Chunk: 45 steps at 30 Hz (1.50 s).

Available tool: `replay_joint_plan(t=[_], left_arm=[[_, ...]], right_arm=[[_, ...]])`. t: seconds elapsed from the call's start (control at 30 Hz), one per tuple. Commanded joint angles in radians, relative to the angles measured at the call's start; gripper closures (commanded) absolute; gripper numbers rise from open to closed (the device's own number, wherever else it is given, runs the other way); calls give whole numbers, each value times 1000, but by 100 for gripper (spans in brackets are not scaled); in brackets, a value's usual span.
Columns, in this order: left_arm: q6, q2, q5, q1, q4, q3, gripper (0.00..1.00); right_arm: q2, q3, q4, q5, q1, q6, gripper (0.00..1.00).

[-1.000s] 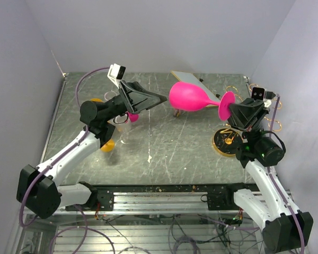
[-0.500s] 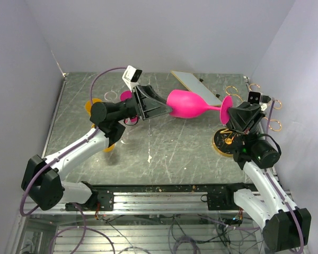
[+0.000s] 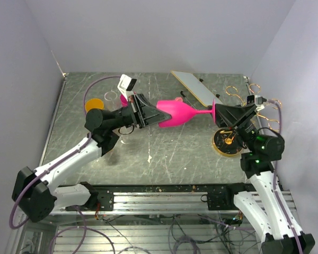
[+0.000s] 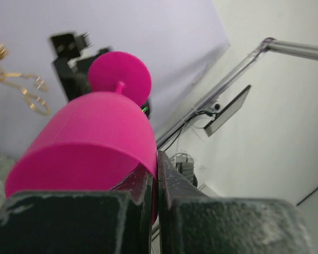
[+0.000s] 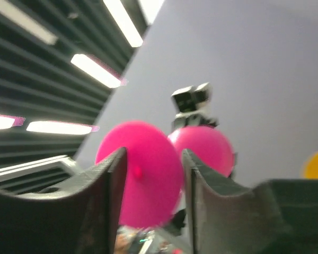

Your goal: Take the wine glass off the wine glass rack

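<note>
The pink wine glass (image 3: pixel 175 112) hangs level above the table, bowl to the left and foot (image 3: pixel 214 111) to the right. My left gripper (image 3: pixel 152 114) is shut on the bowl's rim; in the left wrist view its jaws (image 4: pixel 155 177) pinch the pink wall (image 4: pixel 90 153). My right gripper (image 3: pixel 222 114) stands open at the foot, and in its wrist view the fingers (image 5: pixel 114 177) stand apart on either side of the pink disc (image 5: pixel 143 180). The wine glass rack (image 3: pixel 226 140) stands at the right, its gold loops (image 3: pixel 234 90) behind the right arm and its post hidden.
A flat white board (image 3: pixel 193 87) leans at the back. An orange cup stands at the back left beside the left arm. Grey walls close in on three sides, with the right wall close behind the rack.
My left gripper came right to the bowl and shut on its rim. My right gripper opened off the foot. The glass shifted left and now lies level.
</note>
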Motion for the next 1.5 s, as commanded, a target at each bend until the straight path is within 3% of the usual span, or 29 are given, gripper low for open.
replay_joint_plan(t=[0.0, 0.1, 0.23, 0.4, 0.5, 0.77, 1.0, 1.47], left_arm=[[188, -120, -54, -6, -328, -63, 93], [312, -226, -178, -8, -620, -85, 93], [422, -329, -336, -13, -992, -89, 93], [512, -337, -502, -35, -1368, -51, 93], [576, -293, -603, -60, -1530, 4, 93], [744, 3, -913, -127, -1943, 272, 93], [839, 166, -1017, -128, -2097, 364, 92], [841, 150, -924, -129, -2035, 288, 81]], right_arm=[[-46, 224, -722, 46, 5, -595, 42], [-17, 318, -982, 181, 5, -849, 30], [9, 315, -1040, 222, 5, -1009, 19], [113, 434, -1154, 131, 5, -1300, 9], [179, 554, -1267, 176, 5, -1443, 5], [212, 681, -1411, 299, 4, -1591, 0], [208, 763, -1520, 393, 4, -1643, 0], [176, 819, -1598, 415, 4, -1644, 0]])
